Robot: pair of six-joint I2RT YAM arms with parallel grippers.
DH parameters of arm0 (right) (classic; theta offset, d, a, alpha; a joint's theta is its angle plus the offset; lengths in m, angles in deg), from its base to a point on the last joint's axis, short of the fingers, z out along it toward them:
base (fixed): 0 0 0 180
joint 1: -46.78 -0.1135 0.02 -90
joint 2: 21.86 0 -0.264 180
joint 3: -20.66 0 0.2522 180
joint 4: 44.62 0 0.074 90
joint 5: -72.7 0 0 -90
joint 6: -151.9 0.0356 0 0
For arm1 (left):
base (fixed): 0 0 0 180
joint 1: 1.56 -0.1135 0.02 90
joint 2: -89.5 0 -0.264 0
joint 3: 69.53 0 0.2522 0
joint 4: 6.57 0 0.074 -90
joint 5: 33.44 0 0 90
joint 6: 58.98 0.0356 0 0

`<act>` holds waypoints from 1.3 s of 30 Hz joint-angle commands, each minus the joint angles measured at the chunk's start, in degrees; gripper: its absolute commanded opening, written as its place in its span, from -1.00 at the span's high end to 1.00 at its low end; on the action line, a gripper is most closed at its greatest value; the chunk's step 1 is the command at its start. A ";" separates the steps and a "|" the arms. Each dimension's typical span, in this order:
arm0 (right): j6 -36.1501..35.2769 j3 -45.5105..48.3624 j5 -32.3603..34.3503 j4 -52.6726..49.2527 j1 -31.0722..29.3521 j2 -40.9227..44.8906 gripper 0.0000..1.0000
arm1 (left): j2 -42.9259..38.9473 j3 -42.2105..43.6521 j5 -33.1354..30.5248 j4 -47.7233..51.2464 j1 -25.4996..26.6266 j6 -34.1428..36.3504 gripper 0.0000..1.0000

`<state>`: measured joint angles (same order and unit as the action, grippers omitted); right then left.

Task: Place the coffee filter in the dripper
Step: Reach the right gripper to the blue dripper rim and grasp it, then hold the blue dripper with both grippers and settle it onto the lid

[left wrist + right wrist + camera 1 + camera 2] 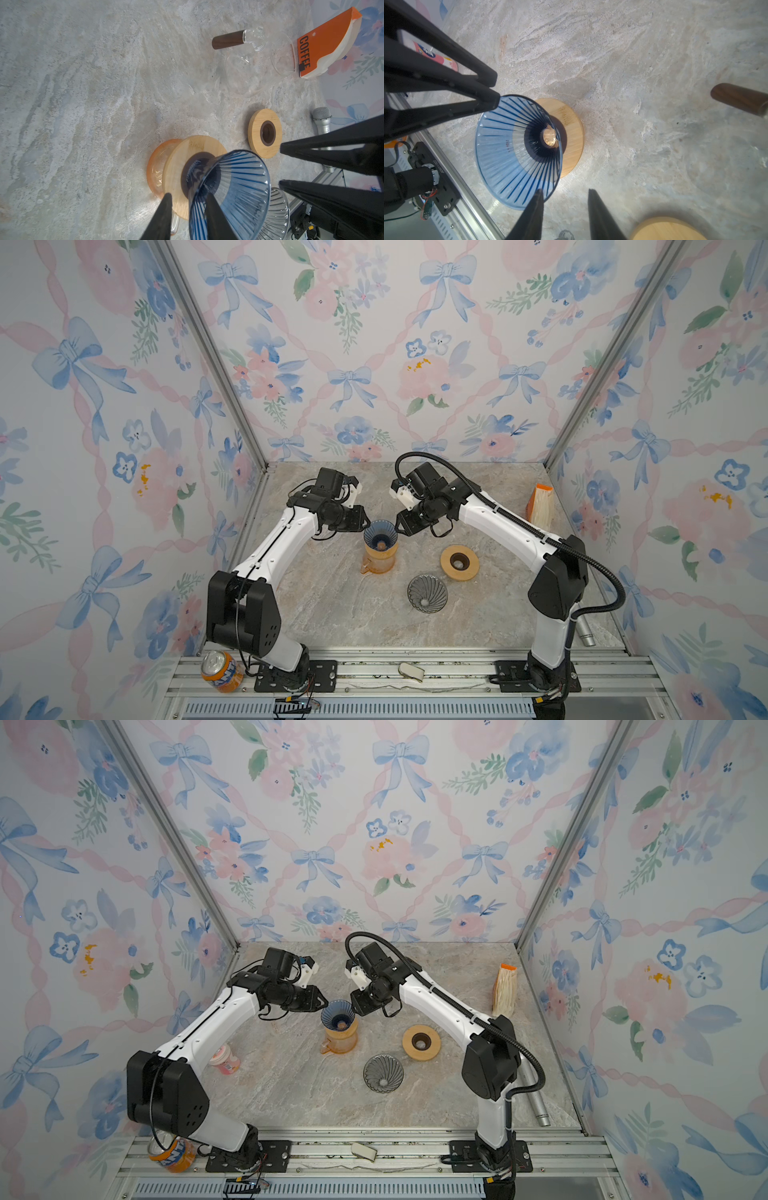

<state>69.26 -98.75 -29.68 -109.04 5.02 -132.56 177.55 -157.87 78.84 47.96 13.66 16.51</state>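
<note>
**Orange soda can (217, 671) in front, blue glass dripper (381, 533) between the arms**

Sitting on the aluminium rail (457, 668) at the lower left of the frame in both top views, the can is well apart from the work. At mid-frame on the stone-patterned bench (332, 614), the dripper stands upright in a wooden collar (571, 128) on an orange glass server (378, 564).

The left claw (188, 194) is partly open astride the dripper's rim. One finger is outside the glass and one over the cone's mouth, with a gap on each side of the wall.

The right claw (565, 190) is partly open at the opposite side of the rim and holds nothing. One fingertip overlaps the edge and the other is clear of it. Whether it touches the glass I cannot tell.

The coffee filters (540, 508), pale paper in an orange pack lettered COFFEE, stand at the right rear of the bench against the wall, well apart from the dripper.

Lower right of the server lie a loose wooden ring (459, 563) and a clear ribbed dripper (427, 593). A silver microphone (536, 1102) lies along the right edge.
</note>
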 commanded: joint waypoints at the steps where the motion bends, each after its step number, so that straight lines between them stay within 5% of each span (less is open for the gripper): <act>1: 0.64 -3.17 1.13 -3.82 -0.78 -1.78 0.29 | 1.13 0.28 0.07 0.18 0.31 1.42 0.42; 10: 2.18 -4.31 1.41 -3.76 -1.31 -3.80 0.18 | 1.90 -0.38 0.73 0.25 0.45 1.92 0.50; 39: 5.02 -4.65 -0.26 -1.71 -1.18 -6.42 0.60 | 3.62 -0.74 0.71 0.25 0.52 2.29 0.74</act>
<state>73.52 -101.85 -29.55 -110.00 4.19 -137.39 180.11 -157.87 80.13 47.74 14.16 17.96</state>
